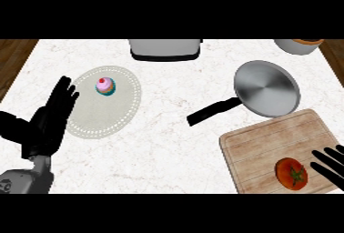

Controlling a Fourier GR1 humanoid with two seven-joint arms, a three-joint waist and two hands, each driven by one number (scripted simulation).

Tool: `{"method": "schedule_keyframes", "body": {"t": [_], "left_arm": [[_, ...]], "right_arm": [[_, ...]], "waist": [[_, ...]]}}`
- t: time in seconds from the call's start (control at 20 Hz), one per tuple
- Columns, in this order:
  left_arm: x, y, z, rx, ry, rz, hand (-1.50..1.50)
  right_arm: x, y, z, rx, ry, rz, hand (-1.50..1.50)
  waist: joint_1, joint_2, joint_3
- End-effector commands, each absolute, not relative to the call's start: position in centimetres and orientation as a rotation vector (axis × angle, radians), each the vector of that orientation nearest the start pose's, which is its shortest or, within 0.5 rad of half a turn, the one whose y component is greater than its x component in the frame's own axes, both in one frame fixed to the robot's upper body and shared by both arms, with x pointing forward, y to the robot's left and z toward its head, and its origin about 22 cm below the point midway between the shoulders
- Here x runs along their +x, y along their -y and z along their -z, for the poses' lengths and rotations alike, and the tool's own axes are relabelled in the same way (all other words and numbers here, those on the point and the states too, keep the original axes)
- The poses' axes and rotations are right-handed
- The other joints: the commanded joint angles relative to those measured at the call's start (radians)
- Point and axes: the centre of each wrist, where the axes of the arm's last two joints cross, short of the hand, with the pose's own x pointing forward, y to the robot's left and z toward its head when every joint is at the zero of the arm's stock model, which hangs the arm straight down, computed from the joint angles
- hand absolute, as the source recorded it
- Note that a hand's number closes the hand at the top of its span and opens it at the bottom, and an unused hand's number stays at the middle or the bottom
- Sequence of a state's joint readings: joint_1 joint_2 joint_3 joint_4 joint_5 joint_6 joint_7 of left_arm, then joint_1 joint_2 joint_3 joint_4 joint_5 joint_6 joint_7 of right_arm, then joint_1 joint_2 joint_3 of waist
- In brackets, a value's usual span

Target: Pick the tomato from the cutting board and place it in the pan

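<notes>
Progress: nothing done yet; grab, carry & drop all left.
Tomato (291,173): on cutting board (282,152), near its lower right corner.
R hand (331,164): just beside tomato, fingers spread, holding nothing.
Pan (266,88): on surface past the board, nothing in it, handle pointing lower left.
Tomato axis: roundish, slightly taller than wide; stem faces up at camera.
L hand (50,120): resting open at left edge.
</notes>
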State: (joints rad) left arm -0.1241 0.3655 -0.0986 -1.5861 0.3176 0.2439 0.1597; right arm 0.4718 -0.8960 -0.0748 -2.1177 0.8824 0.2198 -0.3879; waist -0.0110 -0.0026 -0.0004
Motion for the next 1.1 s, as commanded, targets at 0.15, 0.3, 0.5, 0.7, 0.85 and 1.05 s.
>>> {"method": "schedule_keyframes", "body": {"t": [0.15,0.3,0.5,0.7,0.85,1.05], "left_arm": [[27.6,-27.7,-5.6,0.105,1.504,-0.044,0.0],[26.0,-27.9,-4.6,0.099,1.514,-0.049,0.0],[26.6,-26.9,-6.0,0.113,1.531,-0.048,0.0],[28.4,-27.5,-6.8,0.109,1.515,-0.056,0.0],[28.2,-27.1,-7.3,0.097,1.525,-0.052,0.0],[28.8,-27.4,-7.4,0.1,1.521,-0.036,0.0]], "right_arm": [[13.0,31.6,-13.8,-0.904,1.324,-1.812,-1.5],[12.6,31.6,-13.4,-0.857,1.335,-1.818,-1.5],[13.4,32.1,-10.3,-0.891,1.246,-1.827,-1.5],[14.5,30.2,-10.2,-0.937,1.228,-1.803,-1.5],[15.2,30.2,-10.1,-0.955,1.196,-1.786,-1.5],[18.2,28.0,-9.3,-0.919,1.241,-1.797,-1.5]], "waist": [[0.004,0.001,0.0],[0.007,0.001,0.0],[0.009,0.001,0.001],[0.008,0.002,0.0],[0.009,0.002,0.0],[0.017,0.003,0.0]]}}
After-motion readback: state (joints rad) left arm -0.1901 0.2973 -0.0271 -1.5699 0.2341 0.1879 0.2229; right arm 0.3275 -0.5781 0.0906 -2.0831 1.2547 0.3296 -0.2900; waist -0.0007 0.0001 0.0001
